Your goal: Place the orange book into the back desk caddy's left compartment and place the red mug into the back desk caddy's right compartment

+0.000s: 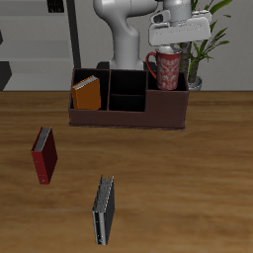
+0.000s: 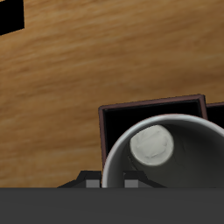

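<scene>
The red mug [image 1: 166,71] hangs upright from my gripper over the back desk caddy's [image 1: 128,117] right compartment [image 1: 179,96], its lower part in view above the front wall. My gripper [image 1: 164,48] is right above it, with its fingers close together astride the mug's rim. The wrist view looks down into the mug's white-grey inside [image 2: 154,147], with the compartment's dark brown walls [image 2: 149,108] below it and my gripper [image 2: 111,184] at the rim. The orange book [image 1: 87,94] stands in the left compartment [image 1: 80,108] at the caddy's other end.
A dark red book [image 1: 43,155] lies on the table in front of the caddy. A grey-black book [image 1: 103,210] lies near the table's front edge. The robot's base [image 1: 124,40] and a potted plant [image 1: 204,54] stand behind the caddy.
</scene>
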Robot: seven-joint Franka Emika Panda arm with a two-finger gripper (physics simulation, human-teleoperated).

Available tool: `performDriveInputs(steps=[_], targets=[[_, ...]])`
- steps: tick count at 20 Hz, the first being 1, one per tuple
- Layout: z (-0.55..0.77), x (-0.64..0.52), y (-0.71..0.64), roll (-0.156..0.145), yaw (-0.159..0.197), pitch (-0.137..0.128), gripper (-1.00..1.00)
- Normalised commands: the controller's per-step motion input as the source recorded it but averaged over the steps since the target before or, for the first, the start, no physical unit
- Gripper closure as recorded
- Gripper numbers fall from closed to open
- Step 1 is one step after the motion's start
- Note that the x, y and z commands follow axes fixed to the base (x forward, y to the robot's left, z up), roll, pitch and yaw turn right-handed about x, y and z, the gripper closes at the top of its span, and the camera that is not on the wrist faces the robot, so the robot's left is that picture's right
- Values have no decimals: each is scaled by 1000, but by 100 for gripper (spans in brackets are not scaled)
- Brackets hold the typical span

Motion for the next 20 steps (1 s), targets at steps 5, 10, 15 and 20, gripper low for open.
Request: performDriveInputs(steps=[5, 10, 15, 20], targets=[[-46, 45, 13, 22, -22, 20, 100], [-116, 56, 71, 16, -1, 10, 100], [-179, 88, 21, 13, -25, 49, 100], [-213, 124, 26, 5, -9, 51, 100]])
